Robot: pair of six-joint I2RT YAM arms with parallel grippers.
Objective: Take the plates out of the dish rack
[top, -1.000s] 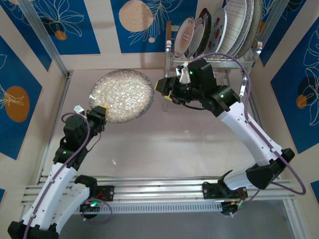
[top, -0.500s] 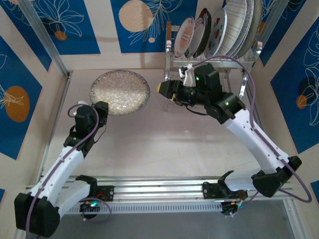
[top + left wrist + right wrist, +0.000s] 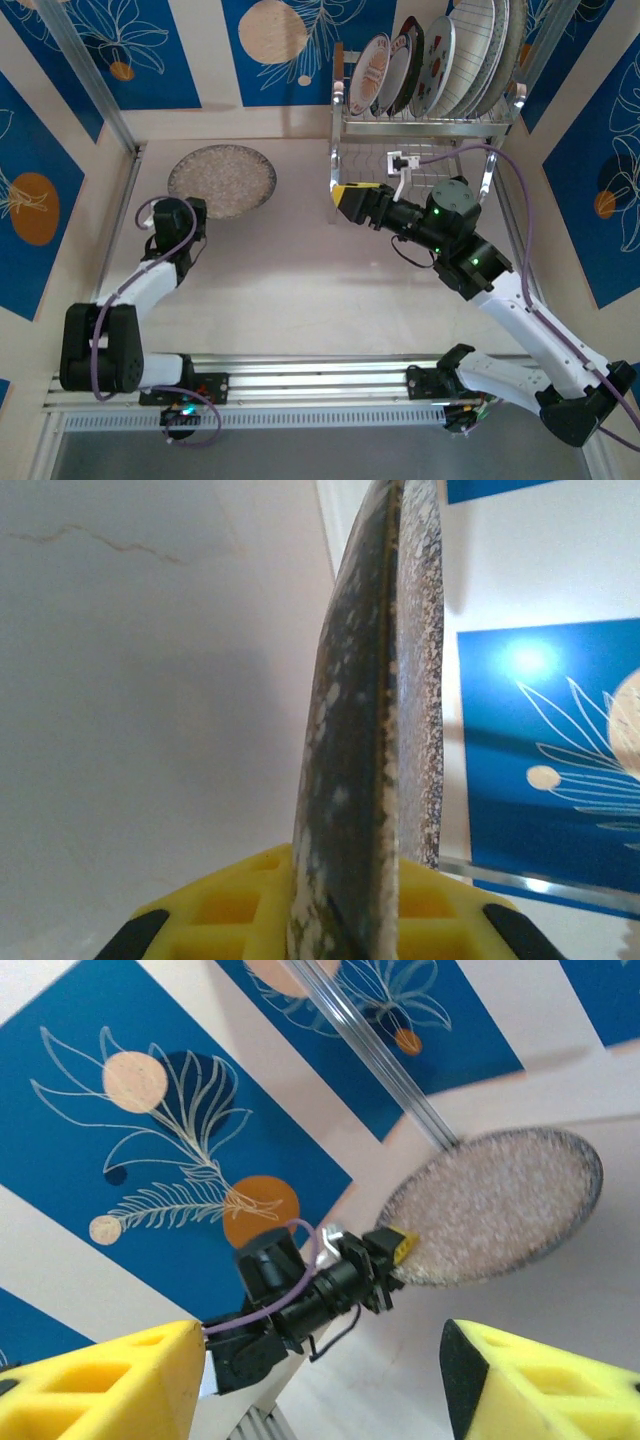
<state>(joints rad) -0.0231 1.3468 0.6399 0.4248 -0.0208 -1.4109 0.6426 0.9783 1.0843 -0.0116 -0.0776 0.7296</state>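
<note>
A speckled grey plate (image 3: pixel 222 180) lies nearly flat low at the table's back left. My left gripper (image 3: pixel 196 214) is shut on its near edge. In the left wrist view the plate's rim (image 3: pixel 365 730) runs edge-on between the yellow fingers (image 3: pixel 225 905) of the left gripper (image 3: pixel 350 925). Several more plates (image 3: pixel 440 55) stand upright in the upper tier of the chrome dish rack (image 3: pixel 430 126) at the back right. My right gripper (image 3: pixel 352 203) hangs open and empty in front of the rack's left leg. It faces the speckled plate (image 3: pixel 490 1210), its jaws (image 3: pixel 320 1385) wide apart.
Blue-patterned walls close in the table at the back and sides, with a metal post (image 3: pixel 85 75) at the back left corner. An aluminium rail (image 3: pixel 320 375) runs along the near edge. Bare tabletop (image 3: pixel 300 280) lies between the two arms.
The left arm has carried the speckled plate down and back to the left. The right gripper has drawn back from the plate toward the rack's front and opened wider.
</note>
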